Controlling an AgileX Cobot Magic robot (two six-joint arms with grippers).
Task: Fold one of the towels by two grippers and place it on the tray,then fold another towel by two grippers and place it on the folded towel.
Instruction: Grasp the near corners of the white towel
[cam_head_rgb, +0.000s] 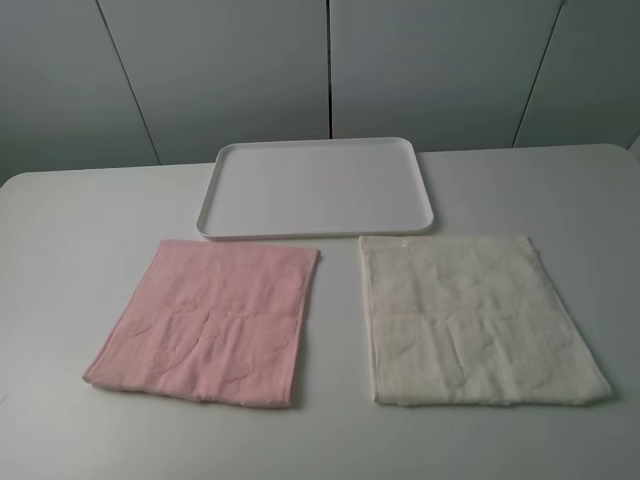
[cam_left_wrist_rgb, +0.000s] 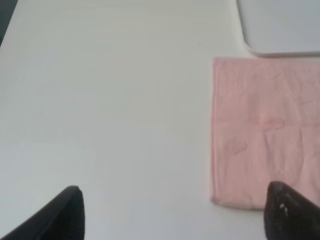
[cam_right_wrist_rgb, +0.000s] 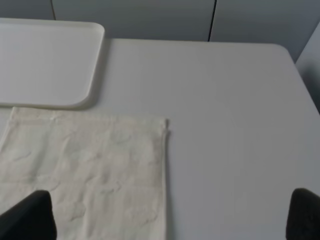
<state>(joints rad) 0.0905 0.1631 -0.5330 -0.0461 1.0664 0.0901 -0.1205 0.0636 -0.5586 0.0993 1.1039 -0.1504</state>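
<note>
Left fingers (cam_left_wrist_rgb: 62, 217): spread wide, pinching nothing. Hang over the near left part of the table (cam_head_rgb: 60, 250), one above bare surface, the other above the near edge of the pink towel (cam_head_rgb: 205, 320), close to its near left corner. Not touching the cloth.

Right fingers (cam_right_wrist_rgb: 30, 217): likewise spread wide, nothing between them. One above the cream towel (cam_head_rgb: 475, 315), the other above bare table to its right.

Neither pair in sight from the high camera.

Pink towel: near left, spread flat in one piece, slightly skewed, faint embossed shapes on the cloth. Far edge just beside the near rim of the tray (cam_head_rgb: 310, 234), whether touching cannot be told.

Cream towel: near right, also spread flat and unfolded, far left corner near the tray's near right corner. Apart from the pink towel, with a strip of bare table between.

Tray: white, rounded corners, low rim, at the far middle of the table, nothing on it.

Behind the table: grey wall panels (cam_head_rgb: 230, 70) with dark seams.
</note>
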